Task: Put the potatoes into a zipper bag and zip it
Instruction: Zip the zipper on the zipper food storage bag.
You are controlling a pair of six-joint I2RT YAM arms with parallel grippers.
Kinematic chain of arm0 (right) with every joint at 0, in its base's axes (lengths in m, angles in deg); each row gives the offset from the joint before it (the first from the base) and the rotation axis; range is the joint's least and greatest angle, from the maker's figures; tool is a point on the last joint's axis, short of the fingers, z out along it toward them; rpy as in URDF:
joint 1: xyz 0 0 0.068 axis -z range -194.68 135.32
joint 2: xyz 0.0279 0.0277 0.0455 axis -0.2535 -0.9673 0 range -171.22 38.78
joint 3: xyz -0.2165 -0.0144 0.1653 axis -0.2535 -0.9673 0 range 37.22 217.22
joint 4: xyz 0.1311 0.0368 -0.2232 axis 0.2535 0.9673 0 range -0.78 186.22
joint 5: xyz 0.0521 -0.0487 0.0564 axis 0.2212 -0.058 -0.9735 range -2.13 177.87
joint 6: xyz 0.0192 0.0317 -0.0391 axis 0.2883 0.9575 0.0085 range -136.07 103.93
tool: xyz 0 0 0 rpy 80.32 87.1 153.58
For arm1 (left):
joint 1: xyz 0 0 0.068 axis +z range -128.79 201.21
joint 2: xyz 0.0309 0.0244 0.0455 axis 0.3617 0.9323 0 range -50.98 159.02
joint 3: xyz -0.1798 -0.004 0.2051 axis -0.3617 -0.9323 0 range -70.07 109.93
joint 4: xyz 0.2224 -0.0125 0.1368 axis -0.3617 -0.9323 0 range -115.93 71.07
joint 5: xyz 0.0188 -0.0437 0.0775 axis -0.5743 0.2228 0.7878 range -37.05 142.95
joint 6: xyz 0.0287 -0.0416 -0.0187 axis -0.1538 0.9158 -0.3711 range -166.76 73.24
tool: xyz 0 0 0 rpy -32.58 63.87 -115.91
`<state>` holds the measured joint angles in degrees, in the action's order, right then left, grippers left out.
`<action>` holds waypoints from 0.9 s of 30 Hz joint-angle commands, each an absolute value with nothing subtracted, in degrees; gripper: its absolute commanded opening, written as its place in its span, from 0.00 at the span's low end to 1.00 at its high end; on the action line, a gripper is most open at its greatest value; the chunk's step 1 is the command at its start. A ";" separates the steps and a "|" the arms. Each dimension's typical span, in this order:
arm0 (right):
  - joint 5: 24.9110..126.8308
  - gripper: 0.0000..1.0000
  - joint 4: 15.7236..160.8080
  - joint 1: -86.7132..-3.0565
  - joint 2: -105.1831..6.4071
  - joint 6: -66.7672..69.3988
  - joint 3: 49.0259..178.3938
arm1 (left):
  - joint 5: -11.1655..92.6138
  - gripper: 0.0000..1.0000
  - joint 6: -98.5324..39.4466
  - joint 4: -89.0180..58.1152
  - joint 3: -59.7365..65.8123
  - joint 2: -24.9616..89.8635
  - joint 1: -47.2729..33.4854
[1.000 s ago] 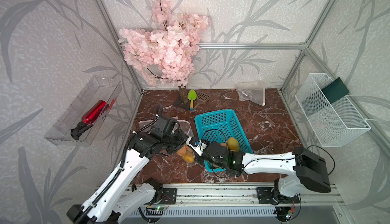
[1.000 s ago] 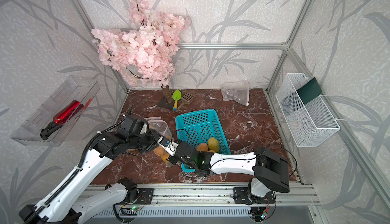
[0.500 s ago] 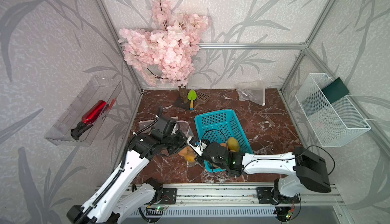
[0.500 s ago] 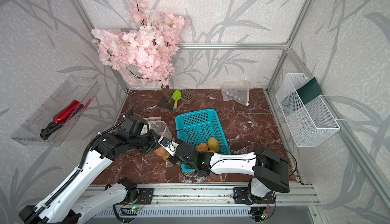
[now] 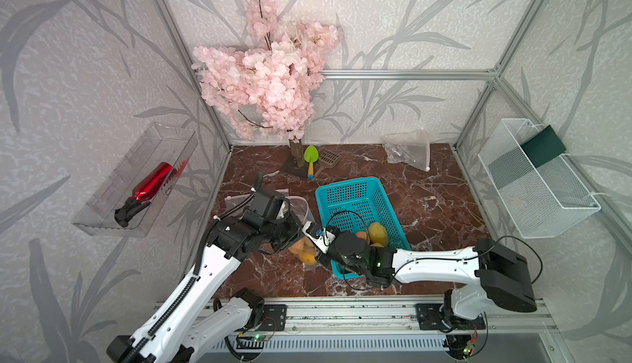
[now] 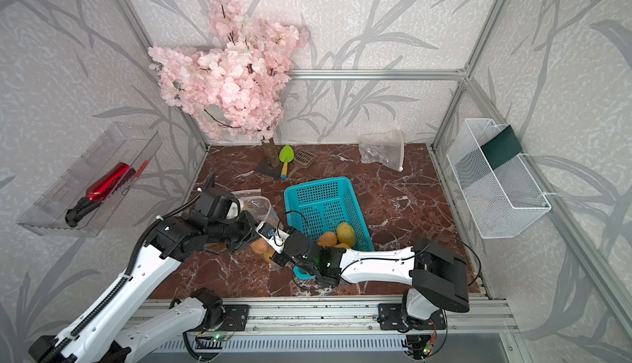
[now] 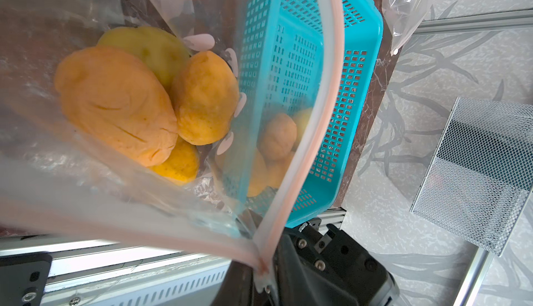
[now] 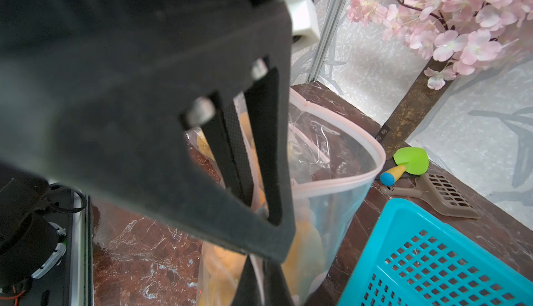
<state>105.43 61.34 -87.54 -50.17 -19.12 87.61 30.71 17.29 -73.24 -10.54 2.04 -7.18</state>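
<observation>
Narrowed left hand (image 8: 256,195) around rim of clear plastic zipper bag (image 7: 331,59), grip unclear. Kept right hand (image 7: 266,275) clenched on its corner. Held four lumpy yellow-orange potatoes (image 7: 115,102) inside, at teal plastic basket's (image 5: 345,187) eight o'clock; loading unfinished.

We see bag (image 8: 331,203) open, rim looped, potatoes (image 8: 305,249) inside. Blurred left gripper (image 8: 256,206) up close, fingers (image 8: 230,146) straddling the rim; right gripper (image 8: 256,287) pinching bag film. Basket (image 8: 432,261) just beside bag. Trowel (image 8: 409,162), scoop (image 8: 441,195), trunk (image 8: 409,111) near table (image 8: 138,238) edge by wall (image 8: 375,68), blossoms (image 8: 476,16) above.
</observation>
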 commanded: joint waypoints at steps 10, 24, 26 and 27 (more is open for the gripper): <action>106.88 0.00 59.06 -87.67 -49.45 -18.80 88.26 | 31.55 0.04 15.63 -78.70 -6.60 3.03 -7.32; 102.13 0.00 53.74 -88.54 -42.41 -20.15 80.19 | 39.10 0.03 10.81 -81.81 0.22 10.77 -6.11; 102.03 0.00 53.30 -88.62 -41.83 -20.11 79.60 | 39.65 0.02 10.46 -81.97 0.62 11.54 -6.03; 102.04 0.00 52.95 -88.75 -41.41 -20.03 79.12 | 40.14 0.02 10.31 -82.19 0.97 11.92 -5.87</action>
<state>102.83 55.63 -87.83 -44.77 -19.47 80.62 31.41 12.09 -80.47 -0.99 11.11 -7.50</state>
